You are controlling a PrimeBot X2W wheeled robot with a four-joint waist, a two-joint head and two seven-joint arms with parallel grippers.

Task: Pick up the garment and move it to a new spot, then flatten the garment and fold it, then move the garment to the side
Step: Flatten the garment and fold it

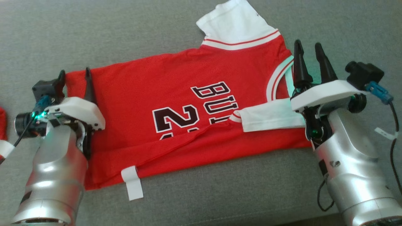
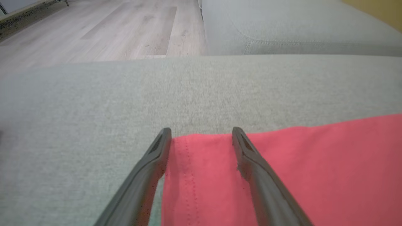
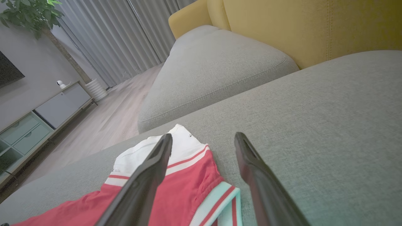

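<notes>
Where the red jersey (image 1: 141,94) lies: spread flat, its lower edge folded up, across the frame's centre on the grey sofa cushion (image 1: 220,194).
Left gripper (image 1: 74,71): lower left, fingers spread wide over the jersey's hem corner, clamping nothing.
Right gripper (image 1: 307,44): right side, fingers apart beside the white-trimmed edge, holding nothing.

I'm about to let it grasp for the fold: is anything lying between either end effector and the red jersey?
Nothing visible. The left end effector stands open over the hem corner of the jersey, the right end effector open at its collar end, with grey cushion around them.
</notes>
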